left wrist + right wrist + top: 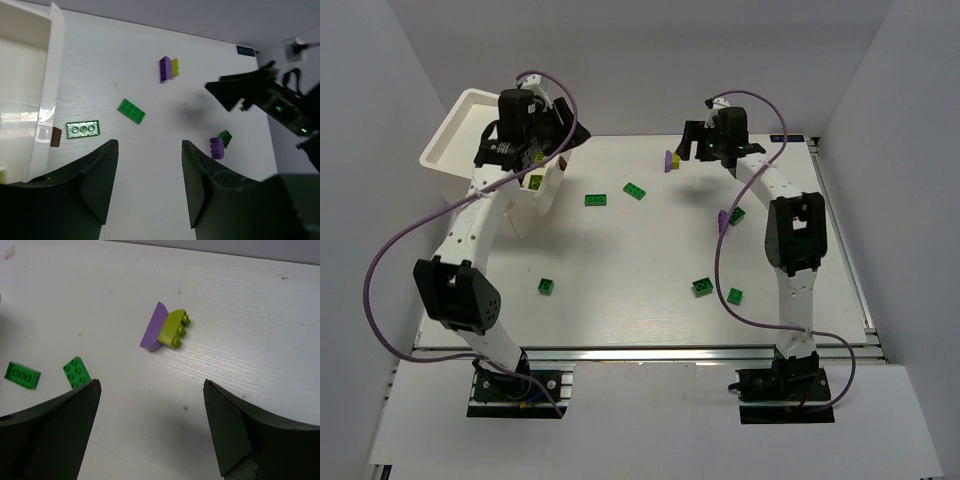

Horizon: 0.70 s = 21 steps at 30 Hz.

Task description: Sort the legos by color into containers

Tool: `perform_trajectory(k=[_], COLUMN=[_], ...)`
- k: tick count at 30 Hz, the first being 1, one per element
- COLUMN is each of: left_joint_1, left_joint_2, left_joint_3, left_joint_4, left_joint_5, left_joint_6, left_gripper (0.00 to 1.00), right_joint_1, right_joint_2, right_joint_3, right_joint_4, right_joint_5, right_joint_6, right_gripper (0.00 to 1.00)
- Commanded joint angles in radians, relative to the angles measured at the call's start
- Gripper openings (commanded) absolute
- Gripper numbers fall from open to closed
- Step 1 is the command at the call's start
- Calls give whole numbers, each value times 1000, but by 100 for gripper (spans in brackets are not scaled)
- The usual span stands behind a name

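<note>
The right hand (151, 385) is seen spread wide, nothing gripped, above a purple and yellow-green lego pair (165, 330) lying touching on the bench (250, 300). The left hand (148, 145) is held parted and empty beside the white containers (47, 90). Green legos (131, 110) are scattered nearby.

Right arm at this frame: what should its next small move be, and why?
Probably ease the right gripper forward and down over the purple and yellow-green legos. Its jaws stand wide open with nothing between them, and those two touching bricks lie just ahead of it, unsorted.
</note>
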Motion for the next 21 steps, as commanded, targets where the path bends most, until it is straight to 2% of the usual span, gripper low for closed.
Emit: perform_trajectory(k=[1, 4, 8, 13, 21], left_joint_1=[-2, -2, -2, -2, -2], left_joint_2=[-146, -209, -318, -375, -383], left_joint_3=[-53, -122, -231, -323, -352], left_joint_4=[52, 64, 86, 83, 57], left_joint_5=[107, 109, 101, 114, 115], left_joint_6=[9, -5, -35, -64, -61], left_gripper=[64, 65, 66, 67, 67], right_joint_1=[52, 80, 111, 143, 166], right_joint_2=[99, 211, 318, 379, 388], right_joint_3=[170, 315, 413, 423, 404], right_joint_4=[52, 51, 67, 120, 221], right_joint_5=[77, 127, 234, 422, 491], right_joint_6=[118, 150, 161, 104, 18], right_gripper=[89, 89, 89, 89, 88])
